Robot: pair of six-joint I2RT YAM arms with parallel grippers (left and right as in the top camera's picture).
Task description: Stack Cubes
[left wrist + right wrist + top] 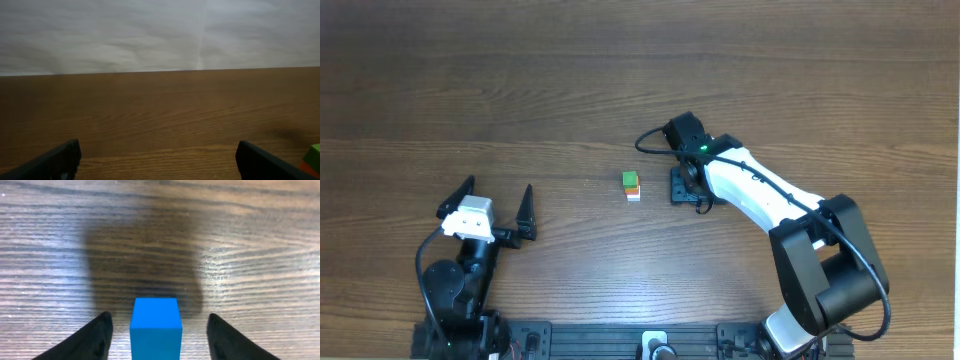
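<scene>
A small stack of cubes [632, 186], green on top, then orange, then white, stands on the wooden table near the middle. Its green and orange edge [313, 158] shows in the left wrist view. My right gripper [687, 188] points down at the table just right of the stack. In the right wrist view a blue cube [155, 326] sits on the table between the fingers of that gripper [159, 318], which is open with a gap on each side of the cube. My left gripper [500, 186] rests open and empty at the table's left, its fingers [56, 161] spread wide.
The wooden table [640, 90] stretches bare beyond the stack and to both sides. A pale wall [160, 35] stands behind the table's far edge in the left wrist view.
</scene>
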